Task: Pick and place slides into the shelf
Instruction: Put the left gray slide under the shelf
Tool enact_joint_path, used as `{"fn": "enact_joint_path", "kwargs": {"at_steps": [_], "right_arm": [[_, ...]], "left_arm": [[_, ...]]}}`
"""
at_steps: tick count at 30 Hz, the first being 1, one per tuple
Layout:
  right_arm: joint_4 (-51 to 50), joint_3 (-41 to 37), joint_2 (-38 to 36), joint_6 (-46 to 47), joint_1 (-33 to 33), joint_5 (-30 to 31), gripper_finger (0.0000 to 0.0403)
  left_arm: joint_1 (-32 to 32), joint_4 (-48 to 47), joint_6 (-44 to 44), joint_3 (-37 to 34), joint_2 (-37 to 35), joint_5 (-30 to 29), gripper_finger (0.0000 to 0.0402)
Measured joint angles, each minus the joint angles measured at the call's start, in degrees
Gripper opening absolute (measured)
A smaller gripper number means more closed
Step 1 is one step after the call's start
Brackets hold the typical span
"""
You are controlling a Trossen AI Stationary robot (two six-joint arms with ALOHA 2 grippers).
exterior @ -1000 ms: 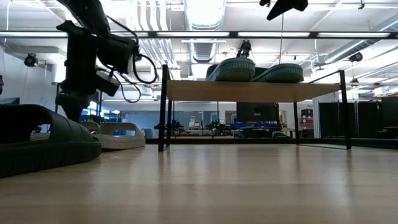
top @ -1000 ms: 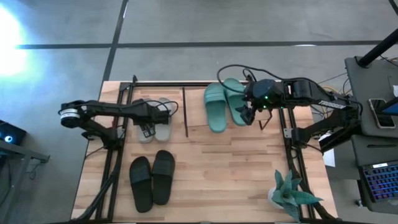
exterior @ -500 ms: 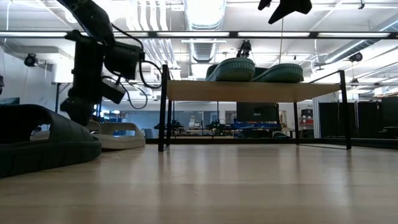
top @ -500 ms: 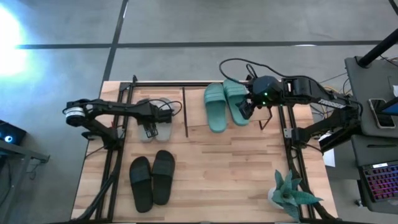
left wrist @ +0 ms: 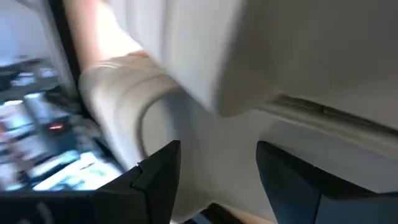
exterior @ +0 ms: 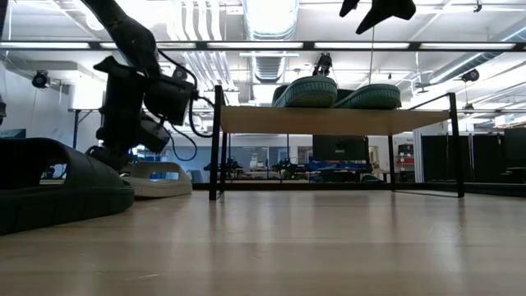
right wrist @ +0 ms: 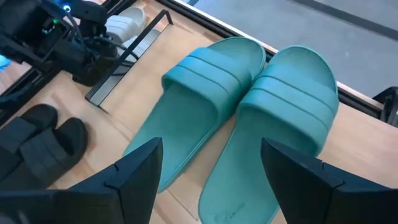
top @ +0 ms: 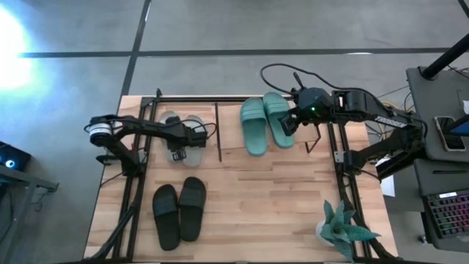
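Observation:
The teal slides (top: 262,122) lie side by side on the plank top of the shelf (exterior: 329,120). My right gripper (right wrist: 211,144) hovers open above them, touching nothing. The grey slides (top: 192,126) lie on the table to the left of the shelf. My left gripper (top: 178,149) is low over them and open. In the left wrist view a grey slide (left wrist: 186,56) fills the picture just beyond the fingers. The black slides (top: 178,213) lie on the table near its front left. My left gripper slants down onto a grey slide from the table's left, its fingers (left wrist: 158,171) open close over it. The black slide hides the fingertips in the low view, so I cannot tell whether they touch the grey slide.
A black frame (top: 139,172) runs along the table's left and right sides. A green plant (top: 341,229) stands at the near right corner. Bare wood (top: 264,205) lies in front of the shelf. The shelf's thin black legs (exterior: 215,144) stand on the table.
My left gripper has come down toward the grey slides and a little toward the table's right, turning as it went. My right gripper has rolled about its own axis while staying above the teal slides. No slide has moved.

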Motion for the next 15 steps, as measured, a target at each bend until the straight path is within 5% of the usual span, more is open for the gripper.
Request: {"fn": "enact_joint_path", "kwargs": {"at_steps": [4,15], "right_arm": [[0.13,0.0,0.39,0.02,0.02,1.08,0.0263],[0.19,0.0,0.39,-0.02,0.0,1.3,0.0263]], "left_arm": [[0.2,0.02,-2.42,-0.39,1.8,-7.0,0.0196],[2.54,0.24,-2.88,-1.36,4.36,-5.35,0.0196]]}}
